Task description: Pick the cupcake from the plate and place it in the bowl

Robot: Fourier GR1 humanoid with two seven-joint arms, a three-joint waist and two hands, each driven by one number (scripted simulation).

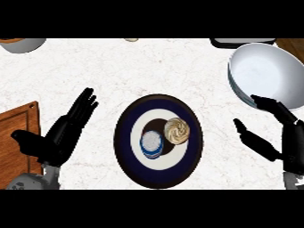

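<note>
Both hands, the left hand [55,138] and the right hand [289,142], are showing glossy black, segmented fingers above pale grey forearm cuffs.

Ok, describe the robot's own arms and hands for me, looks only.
Both hands, the left hand and the right hand, are matte black, with slim segmented fingers and a separate thumb. Each sits on a light grey forearm, of which only a short rounded stub shows at the lower edge. No cables are visible, but the left forearm shows dark markings.

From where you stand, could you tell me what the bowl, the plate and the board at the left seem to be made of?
The bowl looks like glazed ceramic or enamel: a smooth, pale, softly shaded inside. The plate also seems glazed ceramic, with dark navy and cream rings. The board looks wooden: reddish brown with grain streaks and a groove near its edge.
</note>
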